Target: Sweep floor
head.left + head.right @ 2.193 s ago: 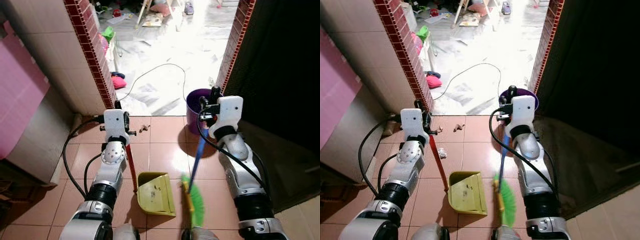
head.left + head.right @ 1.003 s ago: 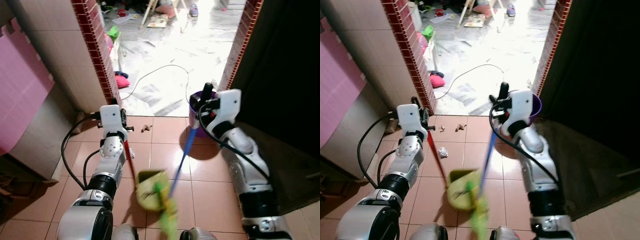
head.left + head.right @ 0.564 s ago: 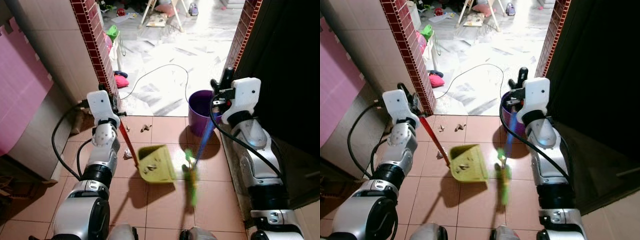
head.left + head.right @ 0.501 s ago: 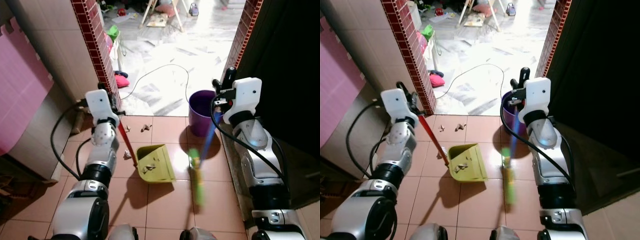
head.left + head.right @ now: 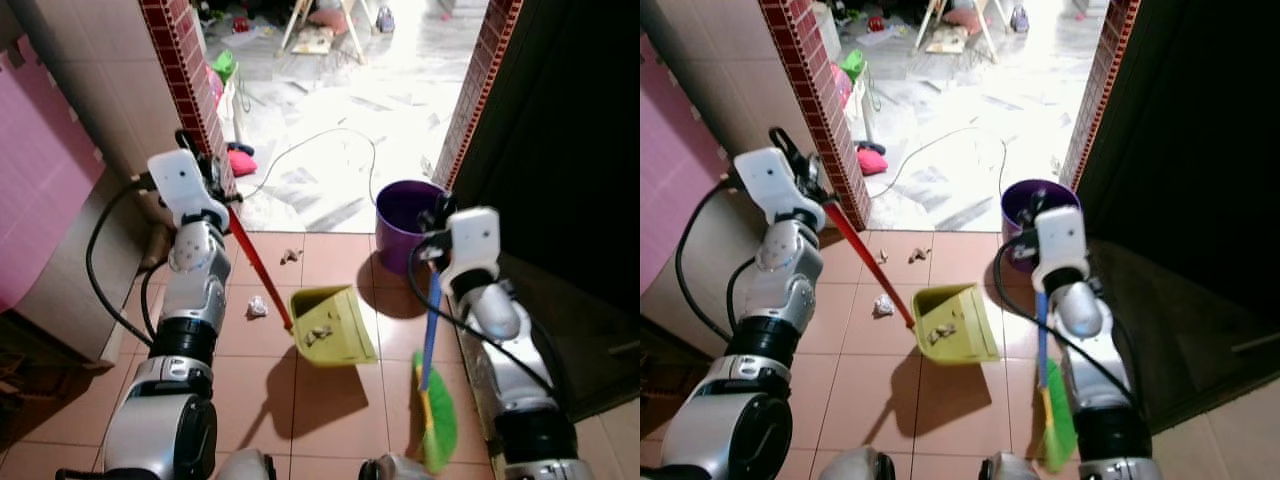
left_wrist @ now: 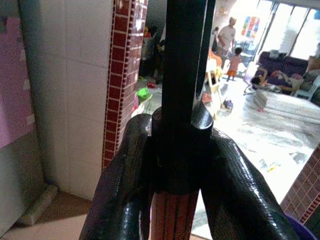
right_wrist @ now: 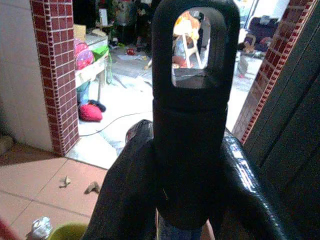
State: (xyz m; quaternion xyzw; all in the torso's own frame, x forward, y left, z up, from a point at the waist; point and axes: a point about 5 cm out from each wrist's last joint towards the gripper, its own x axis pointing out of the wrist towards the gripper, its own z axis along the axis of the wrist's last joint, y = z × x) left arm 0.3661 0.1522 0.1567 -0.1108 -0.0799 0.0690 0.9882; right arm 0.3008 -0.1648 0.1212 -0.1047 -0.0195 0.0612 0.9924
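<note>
The floor [image 5: 330, 420] is terracotta tile, meeting pale marble at a doorway framed by red brick edging, with white wall tile to the left and a dark door to the right.

The left gripper [image 6: 172, 165] is clenched on the top of the dustpan's red handle [image 5: 258, 268], as the left wrist view confirms. The handle slopes down and right to the yellow dustpan [image 5: 332, 325], which hangs over the centre of the tiled area with a few bits of debris already in its tray. The pan is raised off the tile.

The right gripper [image 7: 187, 180] is closed around the black end cap of the broom; the blue broom handle [image 5: 431, 325] drops near-vertically to the green bristles [image 5: 437, 420], on the near right, apart from the pan.

Outstanding litter: a crumpled white scrap [image 5: 257, 307] just left of the red handle, and small brown bits [image 5: 290, 256] farther off near the threshold. A purple bucket [image 5: 405, 220] stands at the far right by the doorway, and a dark cable [image 5: 300, 150] loops over the marble beyond.

Judgement: the next collecting stroke is not yet under way. To do it well, the pan lip should be pressed flat to the tile and held steady, and the bristles brought round behind the scrap and drawn toward the pan in short, low strokes. The pan should stay level so its contents do not spill.
</note>
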